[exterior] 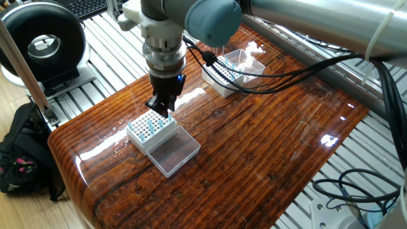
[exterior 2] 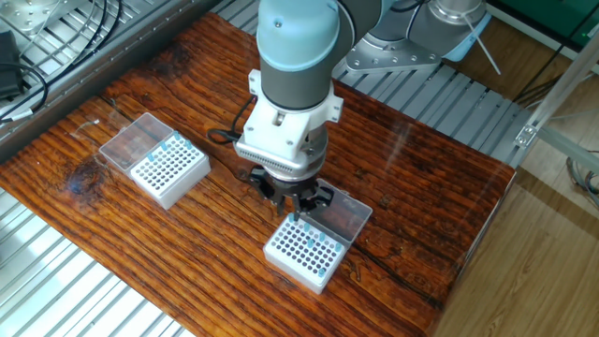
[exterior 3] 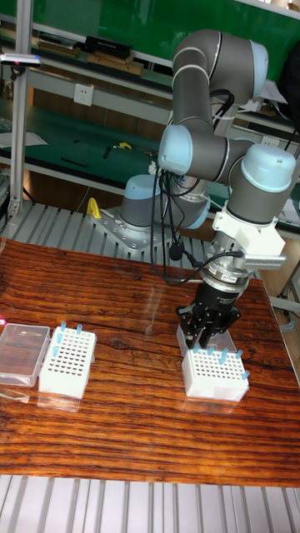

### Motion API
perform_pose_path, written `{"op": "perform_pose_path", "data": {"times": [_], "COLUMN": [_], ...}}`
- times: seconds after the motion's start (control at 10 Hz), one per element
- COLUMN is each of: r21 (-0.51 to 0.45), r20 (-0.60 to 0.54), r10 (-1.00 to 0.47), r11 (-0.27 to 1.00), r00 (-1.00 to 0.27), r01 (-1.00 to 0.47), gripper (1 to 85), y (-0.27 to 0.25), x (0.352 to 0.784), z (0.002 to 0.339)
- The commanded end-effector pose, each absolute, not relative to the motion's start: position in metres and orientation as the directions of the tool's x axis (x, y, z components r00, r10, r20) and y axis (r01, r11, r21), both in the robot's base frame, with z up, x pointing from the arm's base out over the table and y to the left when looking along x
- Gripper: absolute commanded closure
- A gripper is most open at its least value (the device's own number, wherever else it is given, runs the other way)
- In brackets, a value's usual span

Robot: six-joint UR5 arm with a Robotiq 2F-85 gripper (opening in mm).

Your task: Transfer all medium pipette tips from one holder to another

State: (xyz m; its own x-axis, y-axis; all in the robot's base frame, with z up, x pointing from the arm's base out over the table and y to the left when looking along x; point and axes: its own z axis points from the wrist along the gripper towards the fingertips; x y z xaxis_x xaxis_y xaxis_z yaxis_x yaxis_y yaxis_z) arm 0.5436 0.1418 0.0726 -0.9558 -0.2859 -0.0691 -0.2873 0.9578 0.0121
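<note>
My gripper (exterior 2: 298,210) hangs just over the back edge of the nearer white holder (exterior 2: 301,253), fingers partly open and holding nothing. Several pale-blue tips (exterior 2: 319,267) stand in this holder. In the tall fixed view the gripper (exterior 3: 204,336) sits above the right holder (exterior 3: 215,376), where tips (exterior 3: 223,358) show along its top row. The other holder (exterior 2: 169,169) keeps a few tips (exterior 2: 169,145) at its back edge. From the first fixed view the gripper (exterior: 161,109) is over the left holder (exterior: 151,128).
A clear lid (exterior 2: 346,213) lies open behind the nearer holder, right beside the fingers. The other holder's clear lid (exterior 2: 130,141) lies at its far side. A black cable (exterior 2: 225,136) trails across the wood behind the arm. Metal slats (exterior 2: 56,271) border the table.
</note>
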Motion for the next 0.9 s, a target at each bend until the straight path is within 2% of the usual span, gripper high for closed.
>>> {"op": "perform_pose_path", "data": {"times": [0.0,0.8], "r21": [0.031,0.029], "r20": [-0.076,-0.075], "r10": [-0.279,-0.265], "r11": [0.959,0.963], "r00": [-0.957,-0.961], "r01": [-0.282,-0.267], "gripper": [56.0,62.3], "y": [0.1465,0.1479], "x": [0.5462,0.5453], "z": [0.0713,0.0670]}}
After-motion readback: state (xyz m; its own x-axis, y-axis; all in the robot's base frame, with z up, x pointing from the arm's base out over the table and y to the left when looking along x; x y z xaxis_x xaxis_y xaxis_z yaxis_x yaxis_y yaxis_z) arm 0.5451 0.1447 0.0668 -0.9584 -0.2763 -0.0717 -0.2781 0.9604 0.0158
